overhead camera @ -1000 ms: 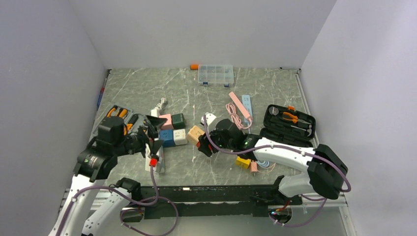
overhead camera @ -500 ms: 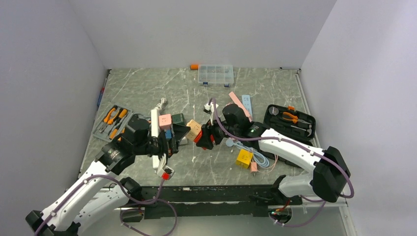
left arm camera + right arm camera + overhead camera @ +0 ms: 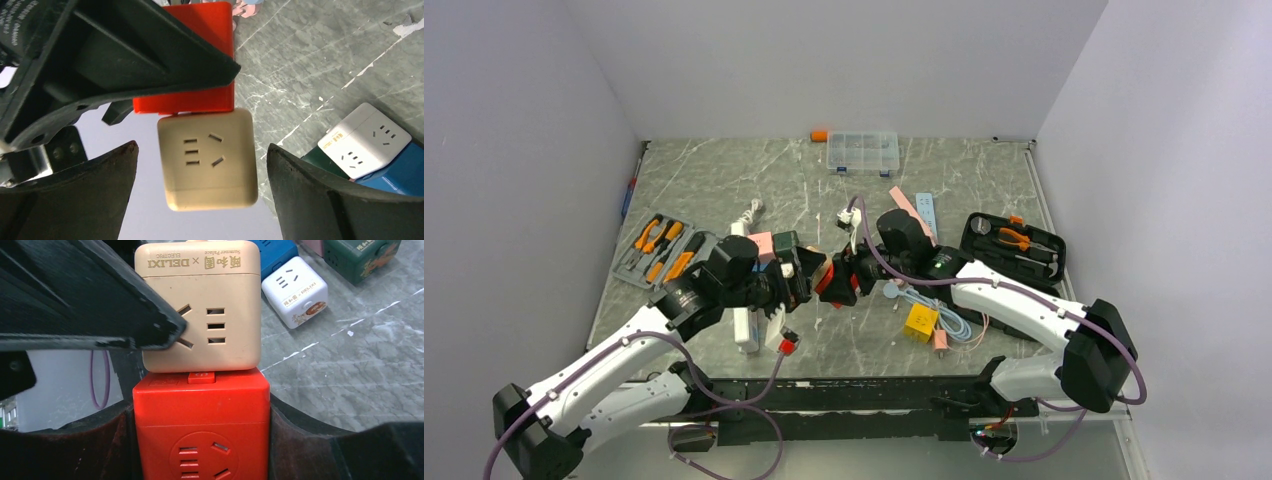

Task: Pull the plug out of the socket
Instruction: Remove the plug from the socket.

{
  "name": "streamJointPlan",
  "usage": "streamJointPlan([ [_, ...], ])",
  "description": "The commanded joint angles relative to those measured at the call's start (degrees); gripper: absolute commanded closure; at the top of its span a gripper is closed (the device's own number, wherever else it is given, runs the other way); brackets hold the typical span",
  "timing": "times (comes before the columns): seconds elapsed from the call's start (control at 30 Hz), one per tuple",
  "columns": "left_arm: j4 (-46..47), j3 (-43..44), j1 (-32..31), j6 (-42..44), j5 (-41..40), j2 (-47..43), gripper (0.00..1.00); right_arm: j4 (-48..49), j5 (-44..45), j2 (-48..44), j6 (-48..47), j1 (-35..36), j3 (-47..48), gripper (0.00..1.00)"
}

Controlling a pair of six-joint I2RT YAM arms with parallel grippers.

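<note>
Arms meet over the middle of the counter [image 3: 724,180] in the top view. The right gripper [image 3: 832,284] holds a red cube socket [image 3: 825,280] with a beige cube socket [image 3: 817,264] joined to it, and the left gripper [image 3: 802,283] faces the pair from the other side. A white power strip [image 3: 744,325] lies flat on the counter under the left arm, beside a pink cube [image 3: 761,243] and a dark green cube [image 3: 785,242].

Left wrist view: the left fingers [image 3: 90,195] are spread wide, one on each side of the beige cube socket [image 3: 210,157], with a gap on both sides and no contact. The red cube socket [image 3: 210,22] sits flush against its far face, partly covered by a black finger of the right gripper. A white cube [image 3: 365,140] rests on the counter nearby.

Right wrist view: the right fingers [image 3: 65,450] are clamped on two opposite sides of the red cube socket [image 3: 200,430]. The beige cube socket [image 3: 210,325], lettered DELIXI, is seated against its far face, and one left finger crosses in front of it
</note>
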Motion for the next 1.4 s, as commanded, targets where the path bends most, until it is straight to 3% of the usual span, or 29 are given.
streamJointPlan([
  [0.0,3.76,1.25,-1.91,-2.93,-3.03,1.73,0.01,4.98,-3.12,-1.81,1.28,-0.07,4.71,1.0],
  [0.07,4.03,1.2,-3.01,-3.61,-4.81,2.6,0.09,5.12,-3.71,-1.01,1.49,-0.03,5.15,1.0],
  [0.2,2.58,2.89,-4.42,-5.39,-8.32,4.29,0.42,4.35,-3.88,0.39,1.35,-0.07,5.29,1.0],
  [0.37,3.04,2.97,-4.77,-5.62,-13.12,5.6,1.0,3.01,-2.55,-0.24,1.29,-0.05,3.27,1.0],
  [0.73,6.47,-0.39,-4.48,-3.48,-22.46,7.39,1.0,-1.19,1.64,-5.44,1.75,-0.15,-3.52,1.0],
  [1.37,5.67,-0.88,-1.44,0.75,-28.3,12.16,1.0,-8.88,5.21,-15.9,5.2,-0.07,-11.23,1.0],
])
